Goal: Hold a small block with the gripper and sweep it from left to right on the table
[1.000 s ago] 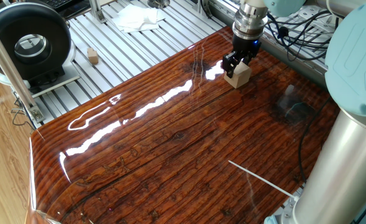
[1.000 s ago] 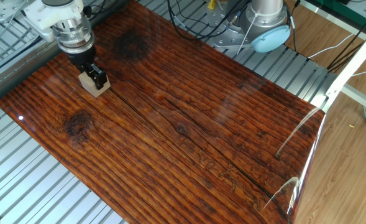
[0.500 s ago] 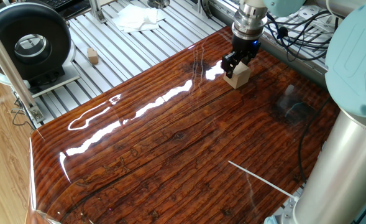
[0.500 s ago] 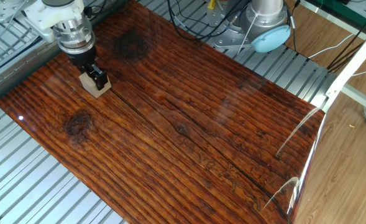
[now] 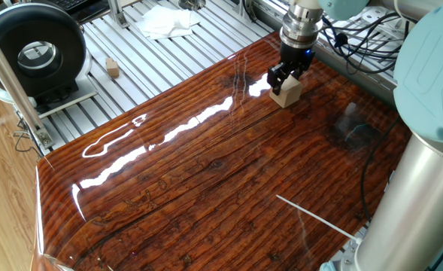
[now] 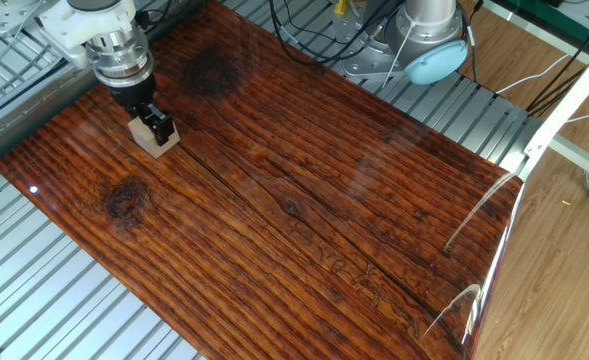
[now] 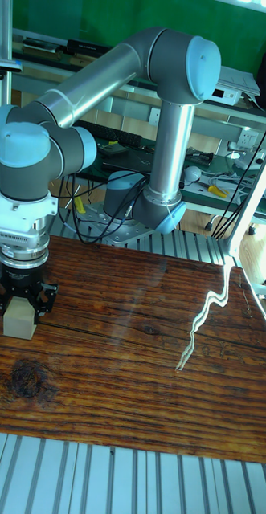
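My gripper pointed straight down at the table. Its two black fingers were closed on the small block, one finger on each side of it. The block sat right under my gripper, between the fingertips, and its bottom looked to be touching the table.

In the other fixed view, the block was near the middle of the table's upper-left end, with my gripper on top of it. In the tall fixed view, the block was at the left end of the table, held in my gripper.

A tinier brown block lay well apart, on the metal slats beside a white cloth.
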Tool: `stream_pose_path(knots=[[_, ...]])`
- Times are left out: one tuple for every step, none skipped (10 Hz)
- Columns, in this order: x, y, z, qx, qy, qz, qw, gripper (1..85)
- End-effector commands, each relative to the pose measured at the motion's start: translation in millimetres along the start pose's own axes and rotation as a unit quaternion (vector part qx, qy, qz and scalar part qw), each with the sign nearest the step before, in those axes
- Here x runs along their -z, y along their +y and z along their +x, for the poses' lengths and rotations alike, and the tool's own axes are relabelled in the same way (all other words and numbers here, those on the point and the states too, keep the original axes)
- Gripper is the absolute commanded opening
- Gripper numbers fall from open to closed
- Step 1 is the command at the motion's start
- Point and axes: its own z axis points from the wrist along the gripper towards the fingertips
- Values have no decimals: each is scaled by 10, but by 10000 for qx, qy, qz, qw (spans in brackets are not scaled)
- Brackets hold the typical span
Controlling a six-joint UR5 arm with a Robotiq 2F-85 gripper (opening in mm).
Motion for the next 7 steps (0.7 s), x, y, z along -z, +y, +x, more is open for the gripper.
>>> stream_pose_path(knots=[[13, 26, -17, -42, -25, -58, 10000, 10], [15, 30, -19, -42, -25, -58, 10000, 10], [15, 33, -20, -50, -25, -58, 10000, 10], [13, 37, -19, -50, -26, -51, 10000, 10], [9, 46, -20, -65, -27, -35, 10000, 10], [1, 57, -21, -72, -28, -28, 10000, 10], [-5, 62, -23, -80, -29, -20, 10000, 10]])
